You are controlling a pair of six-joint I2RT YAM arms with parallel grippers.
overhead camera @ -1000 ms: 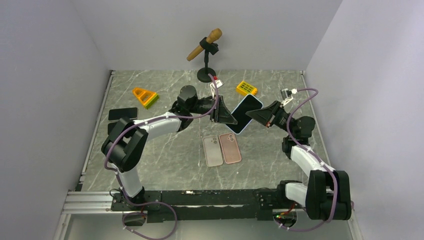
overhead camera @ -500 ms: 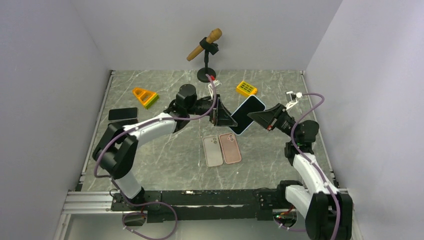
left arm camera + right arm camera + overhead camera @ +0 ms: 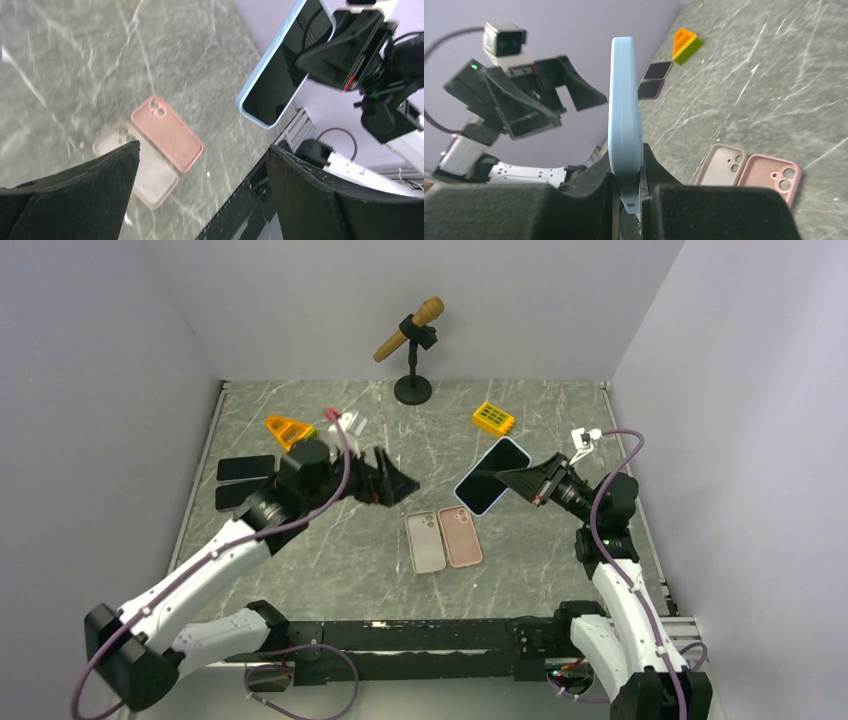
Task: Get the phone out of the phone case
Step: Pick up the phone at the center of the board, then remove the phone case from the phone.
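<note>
the phone (image 3: pixel 285 65), inside its light blue case (image 3: pixel 625 125), hangs up-right of the pink case (image 3: pixel 461 536), clamped by the right end effector (image 3: pixel 508 478), whose fingers hide one edge. the left end effector (image 3: pixel 398 480), left of the pink case, gapes empty.

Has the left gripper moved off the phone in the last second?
Yes. The left gripper has pulled back leftward, from behind the pink case to left of it, open and clear of the phone.
</note>
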